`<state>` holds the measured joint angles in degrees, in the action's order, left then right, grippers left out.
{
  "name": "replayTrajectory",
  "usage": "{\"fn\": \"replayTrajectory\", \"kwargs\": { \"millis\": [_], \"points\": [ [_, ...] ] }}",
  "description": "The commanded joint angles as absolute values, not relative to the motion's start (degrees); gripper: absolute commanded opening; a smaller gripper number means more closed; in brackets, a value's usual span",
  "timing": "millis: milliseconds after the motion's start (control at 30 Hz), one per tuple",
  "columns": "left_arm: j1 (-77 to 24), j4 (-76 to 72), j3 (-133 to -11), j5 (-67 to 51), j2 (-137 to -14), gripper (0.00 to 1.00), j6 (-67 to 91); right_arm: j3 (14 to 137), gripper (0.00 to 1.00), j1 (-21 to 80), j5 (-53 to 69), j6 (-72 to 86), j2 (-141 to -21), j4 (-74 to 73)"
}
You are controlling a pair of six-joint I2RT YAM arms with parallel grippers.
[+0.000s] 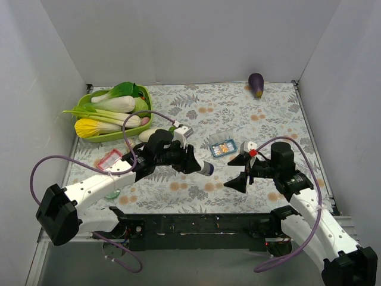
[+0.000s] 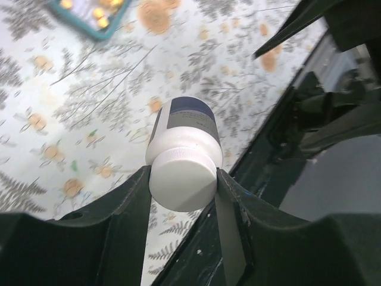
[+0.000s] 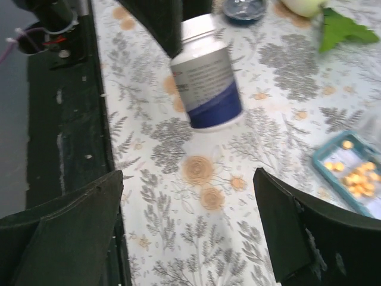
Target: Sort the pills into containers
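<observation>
The left hand [image 2: 183,173] is gripping a pill bottle [image 2: 187,122] by its cap [image 2: 178,186], its base aiming at the gaping right hand [image 1: 238,171] close by.

White arms [image 1: 95,187] with black joints [image 1: 56,214], black fingers [image 2: 122,229] and looping purple cables [image 1: 37,167].

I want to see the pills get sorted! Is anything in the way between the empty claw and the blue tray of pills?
No. Only bare flowery cloth shows between the right claw and the blue tray. The bottle, held by the left claw, hangs off to one side.
</observation>
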<state>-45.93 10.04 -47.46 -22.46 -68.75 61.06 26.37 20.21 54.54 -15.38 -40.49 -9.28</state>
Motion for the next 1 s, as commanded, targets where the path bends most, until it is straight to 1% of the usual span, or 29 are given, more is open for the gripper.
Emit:
{"fn": "replayTrajectory", "kwargs": {
  "millis": [0, 133, 300, 333, 367, 400, 467, 500, 533, 567, 600, 700, 733, 767, 900, 967],
  "points": [
    [-45.26, 20.99, -51.32, -13.46, -68.72, 0.00, 60.12, 33.04, 0.97, 18.11, 44.93, -21.96, -41.21, -17.13],
    [-45.26, 23.47, -54.49, -16.16, -72.15, 0.00, 60.20, 38.49, 0.98, 14.34, 33.26, -23.20, -44.20, -20.83],
    [-45.61, 23.20, -60.90, -19.16, -79.79, 0.00, 58.89, 44.20, 0.98, 6.96, 27.69, -23.20, -48.68, -23.02],
    [-46.14, 23.55, -64.21, -19.16, -83.28, 0.00, 58.02, 45.95, 0.98, 3.90, 26.47, -23.55, -49.47, -23.72],
    [-46.58, 23.90, -66.07, -19.16, -85.58, 0.00, 57.75, 46.66, 0.98, 2.04, 26.37, -23.47, -50.96, -23.82],
    [-47.02, 24.25, -68.27, -19.07, -87.52, 0.00, 57.48, 47.28, 0.98, -2.33, 26.63, -23.38, -51.76, -23.91],
    [-49.04, 25.22, -74.94, -18.46, -94.11, 0.00, 56.95, 50.00, 0.98, -6.83, 28.30, -23.12, -53.69, -24.78],
    [-49.65, 25.66, -77.41, -18.37, -96.22, 0.00, 56.95, 51.14, 0.98, -11.47, 28.56, -23.03, -54.05, -24.96],
    [-51.22, 27.14, -80.04, -17.59, -98.85, 0.00, 56.87, 52.54, 0.98, -14.04, 30.48, -23.03, -54.23, -24.87],
    [-51.76, 28.46, -86.77, -16.19, -103.66, 0.00, 56.43, 53.25, 0.98, -16.67, 31.63, -23.29, -54.05, -24.61],
    [-52.20, 31.17, -89.97, -15.21, -106.76, 0.00, 56.34, 53.70, 0.98, -21.22, 32.34, -23.38, -53.88, -24.35],
    [-53.52, 37.24, -104.03, -12.40, -116.87, 0.00, 55.37, 54.58, 0.98, -27.75, 36.11, -24.25, -53.70, -23.90],
    [-53.96, 38.66, -107.11, -12.22, -118.98, 0.00, 55.20, 54.84, 0.98, -28.47, 37.08, -24.95, -53.88, -24.43],
    [-54.31, 40.24, -113.40, -11.96, -121.44, 0.00, 54.67, 54.76, 0.98, -28.91, 37.35, -25.57, -54.14, -25.22],
    [-56.42, 48.67, -126.96, -7.93, -131.72, 0.00, 53.53, 52.57, 0.98, -29.71, 38.85, -27.42, -53.44, -25.75],
    [-57.56, 50.35, -130.50, -6.95, -133.76, 0.00, 53.35, 51.60, 0.98, -29.71, 39.11, -27.68, -52.74, -25.49]
  ]
}}
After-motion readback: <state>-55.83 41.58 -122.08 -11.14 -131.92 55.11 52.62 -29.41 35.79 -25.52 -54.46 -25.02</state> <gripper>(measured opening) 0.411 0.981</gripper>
